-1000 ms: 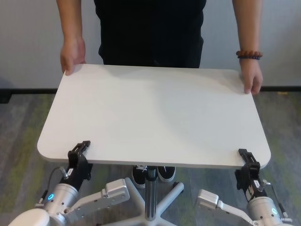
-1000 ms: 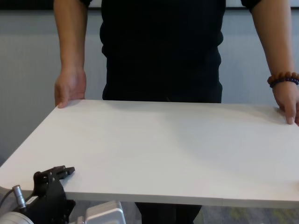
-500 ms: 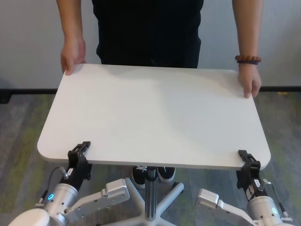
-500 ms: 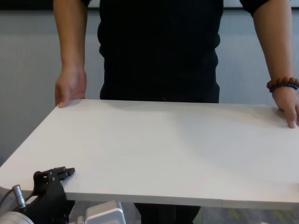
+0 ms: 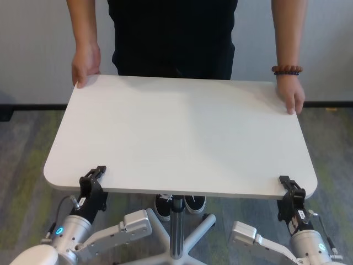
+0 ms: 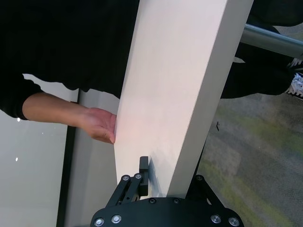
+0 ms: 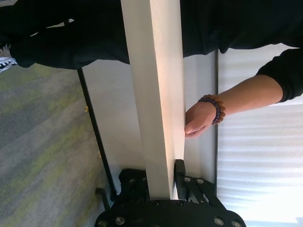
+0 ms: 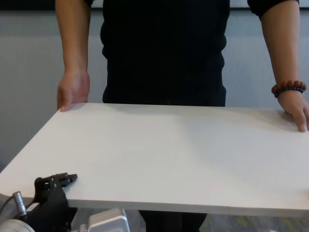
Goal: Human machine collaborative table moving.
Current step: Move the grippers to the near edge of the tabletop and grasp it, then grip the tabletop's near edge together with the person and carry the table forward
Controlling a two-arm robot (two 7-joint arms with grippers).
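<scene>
At seven and five o'clock, left gripper and right gripper, jaws pinching the near edge of the table; person gripping far corners. Probably awaiting a shared, level lift.

Grey-green carpet floor, pale wall with dark baseboard.

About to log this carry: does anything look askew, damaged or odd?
Nothing stands out. The table looks level and unmarked, left gripper and right gripper clamp its near edge, and the human holds the far corners.
</scene>
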